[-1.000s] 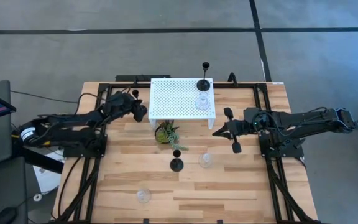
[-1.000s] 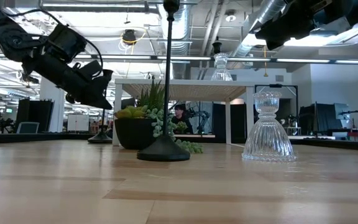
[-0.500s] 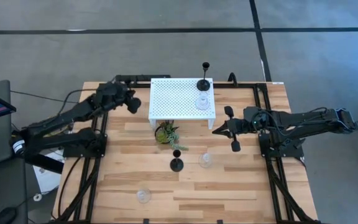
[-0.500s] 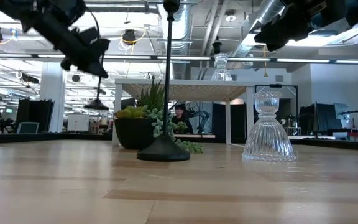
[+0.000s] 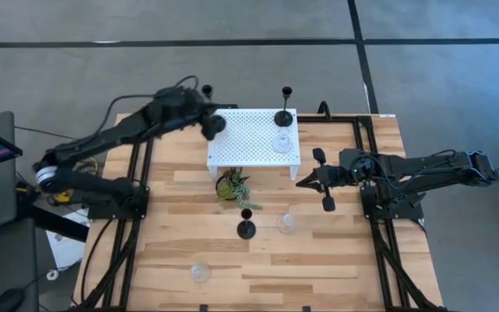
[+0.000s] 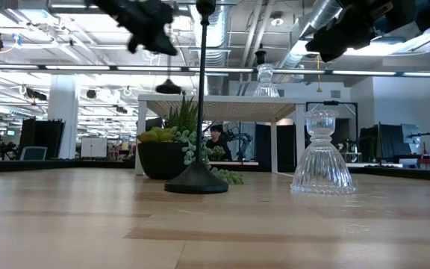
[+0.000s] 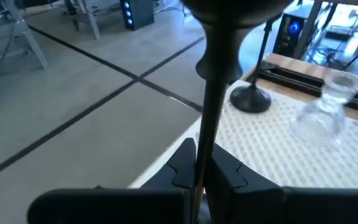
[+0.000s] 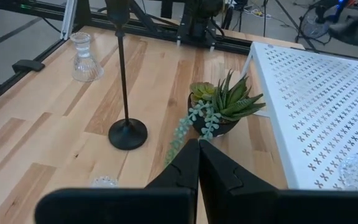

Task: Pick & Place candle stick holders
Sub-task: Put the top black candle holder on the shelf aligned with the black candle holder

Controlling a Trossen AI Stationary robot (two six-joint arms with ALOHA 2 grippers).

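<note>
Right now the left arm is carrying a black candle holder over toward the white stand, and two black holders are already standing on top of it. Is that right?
Not quite. The high view shows only one black holder standing on the white stand, beside a clear glass one. The rest holds: the left gripper has its jaws shut on the stem of a black candle holder at the stand's edge.

The stand (image 5: 253, 139) is at the back middle of the table (image 5: 336, 260). On its right part stand a black holder (image 5: 283, 116) and, before it, a glass holder (image 5: 281, 143). The plant (image 5: 232, 187) is just before the stand. Further before the plant are another black holder (image 5: 246, 227) and, to its right, a glass one (image 5: 287, 223).
</note>
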